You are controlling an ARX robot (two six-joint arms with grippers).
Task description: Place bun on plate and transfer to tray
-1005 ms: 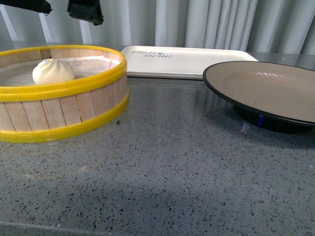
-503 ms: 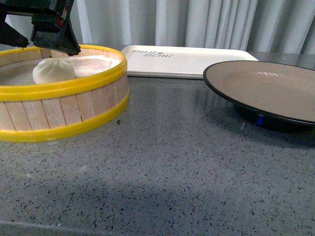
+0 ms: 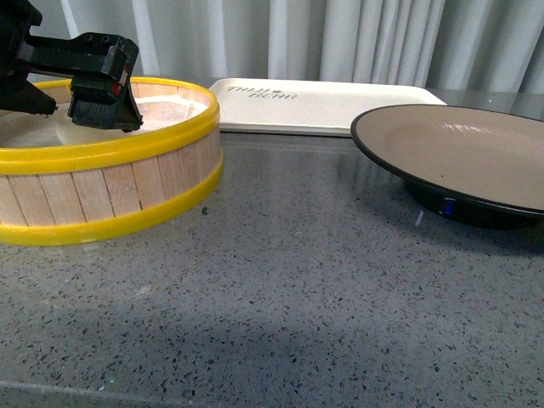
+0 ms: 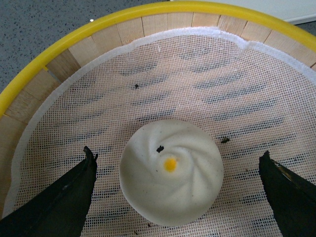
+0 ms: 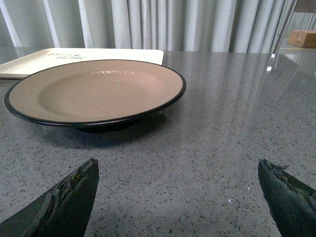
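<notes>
"Where's the bun [image 4: 171, 170] at?"

"In the steamer basket [image 3: 110, 149], over by the left edge of the tabletop [image 3: 297, 280]. It's sitting on the white mesh liner [image 4: 197, 84], upright, pleats up."

"Has the arm got it?"

"No. The left gripper [image 4: 176, 154] is down inside the basket with its jaws spread wide, one on either side of the bun and clear of it. Nothing gripped."

"So nothing's done?"

"I'd say not. The plate [image 3: 450, 153] by the right edge is bare. So is the tray [image 3: 340, 106] along the far edge, between basket and plate. The right gripper [image 5: 177, 165] hangs near the plate, jaws apart, holding nothing."

"What's left, then?"

"All of it, by my reckoning: close on the bun, lift it over the basket's rim, set it on the plate, then carry the plate across to the tray."
</notes>
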